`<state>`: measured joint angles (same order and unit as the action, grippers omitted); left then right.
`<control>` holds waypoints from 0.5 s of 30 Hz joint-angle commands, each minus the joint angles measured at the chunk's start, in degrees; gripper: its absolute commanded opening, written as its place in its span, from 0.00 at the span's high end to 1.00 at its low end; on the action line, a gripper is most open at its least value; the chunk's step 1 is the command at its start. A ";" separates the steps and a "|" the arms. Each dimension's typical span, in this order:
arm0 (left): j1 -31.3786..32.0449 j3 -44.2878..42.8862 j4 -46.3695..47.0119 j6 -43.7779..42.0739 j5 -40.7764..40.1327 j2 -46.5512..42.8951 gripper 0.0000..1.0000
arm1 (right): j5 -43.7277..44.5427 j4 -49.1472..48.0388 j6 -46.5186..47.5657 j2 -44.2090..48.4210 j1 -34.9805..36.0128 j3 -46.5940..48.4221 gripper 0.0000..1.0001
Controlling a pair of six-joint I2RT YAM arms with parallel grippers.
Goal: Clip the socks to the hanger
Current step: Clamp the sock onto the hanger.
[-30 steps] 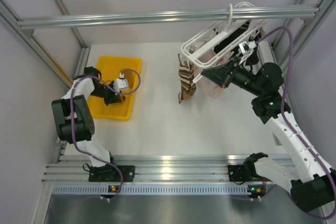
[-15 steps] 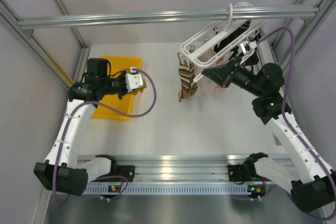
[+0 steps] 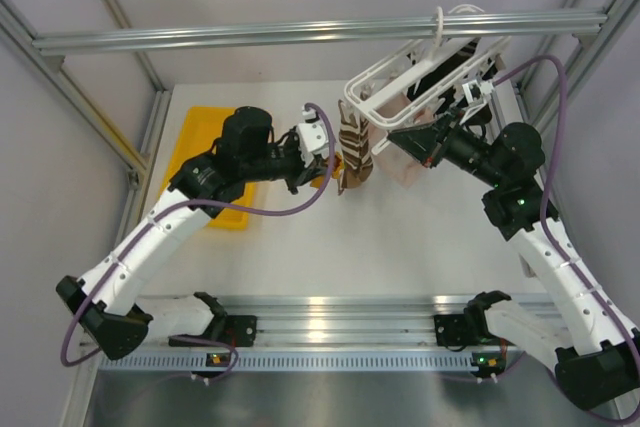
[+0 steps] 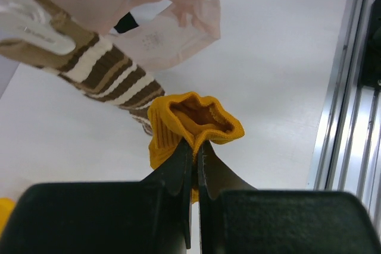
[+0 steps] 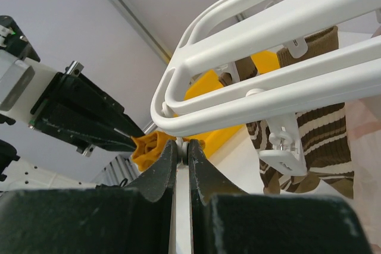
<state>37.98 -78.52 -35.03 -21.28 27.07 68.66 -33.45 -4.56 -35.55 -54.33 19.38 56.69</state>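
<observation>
Top view: we barely see the mustard sock (image 3: 321,181), left gripper (image 3: 328,169) covers most of it; left arm (image 3: 245,142) hides the 3 o'clock side of the yellow tray (image 3: 190,142); hanger (image 3: 352,89) hides most of the dark sock (image 3: 440,72). Left wrist: clip (image 4: 36,34) at 10 o'clock is blurred, pink sock (image 4: 161,34) cut off at 12. Right wrist: hanger runs off at 3.

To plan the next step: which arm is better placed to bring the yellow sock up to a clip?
Left. Its jaws already pinch the mustard sock beside the hanger; the right jaws are shut on the hanger itself.
</observation>
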 commanded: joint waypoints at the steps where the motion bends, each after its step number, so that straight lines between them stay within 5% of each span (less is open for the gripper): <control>1: 5.86 -4.79 4.53 6.34 -6.58 2.17 1.00 | 1.20 -0.89 1.27 0.80 0.14 0.71 1.00; 15: 15.02 -8.23 9.44 6.86 -24.78 8.50 1.00 | 0.49 1.83 6.19 2.29 0.22 0.53 1.00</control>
<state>52.03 -84.47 -31.70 -15.97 8.88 77.54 -33.28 -2.81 -32.16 -53.32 19.38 56.69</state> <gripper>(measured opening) 0.039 0.038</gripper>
